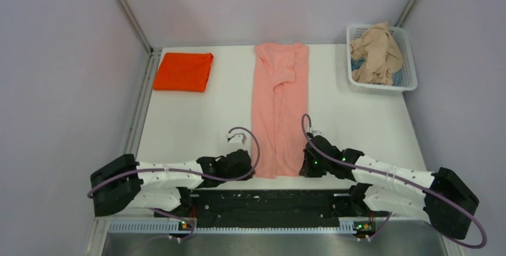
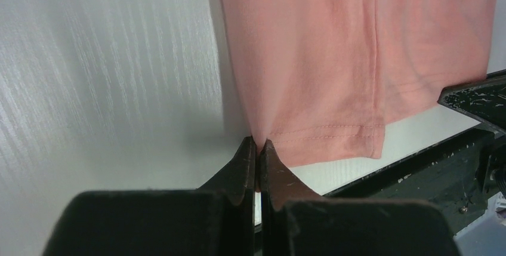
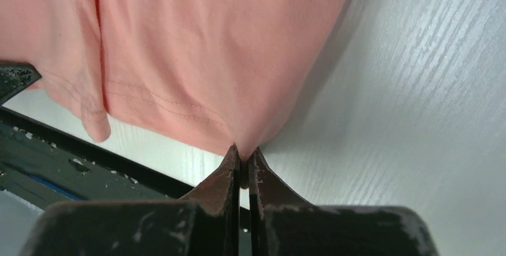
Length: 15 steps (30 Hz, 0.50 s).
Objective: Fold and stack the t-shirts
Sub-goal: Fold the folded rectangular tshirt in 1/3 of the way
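The salmon-pink t-shirt [image 1: 277, 110] lies as a long narrow strip down the middle of the table, sides folded in, hem at the near edge. My left gripper [image 1: 249, 168] is shut on its near left hem corner [image 2: 280, 139]. My right gripper [image 1: 303, 168] is shut on its near right hem corner [image 3: 238, 130]. Both corners are pinched and slightly raised. The bright orange-red t-shirt [image 1: 183, 71] lies folded at the back left. The beige-tan t-shirt [image 1: 376, 54] is crumpled in the basket at the back right.
The white lattice basket [image 1: 407, 50] stands at the back right corner, with some blue cloth under the beige tee. A black rail [image 1: 268, 205] runs along the table's near edge between the arm bases. Walls close in the left, right and back sides.
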### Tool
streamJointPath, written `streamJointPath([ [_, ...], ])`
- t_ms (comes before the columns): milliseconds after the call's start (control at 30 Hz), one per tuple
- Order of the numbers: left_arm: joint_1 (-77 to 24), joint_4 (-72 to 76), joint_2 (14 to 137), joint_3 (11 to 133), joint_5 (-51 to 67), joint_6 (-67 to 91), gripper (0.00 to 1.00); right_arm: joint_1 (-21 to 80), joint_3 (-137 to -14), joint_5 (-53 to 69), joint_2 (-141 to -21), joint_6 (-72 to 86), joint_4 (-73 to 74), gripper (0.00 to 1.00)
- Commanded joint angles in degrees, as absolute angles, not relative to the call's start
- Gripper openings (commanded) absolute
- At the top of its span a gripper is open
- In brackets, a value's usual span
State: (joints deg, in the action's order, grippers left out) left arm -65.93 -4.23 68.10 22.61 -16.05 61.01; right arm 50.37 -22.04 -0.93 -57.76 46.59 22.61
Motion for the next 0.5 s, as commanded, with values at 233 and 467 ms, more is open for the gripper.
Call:
streamJointPath([
  [233,-65.9,-2.6,63.5,19.7,-8.2,56.5,0.0,55.1,-18.1,1.1,-41.3,48.7,28.1,0.0],
  [467,-65.5,-5.8,63.5,28.3,-16.7,51.4,0.0,55.1,-23.7,-9.6,-41.5,46.2,25.6,0.0],
])
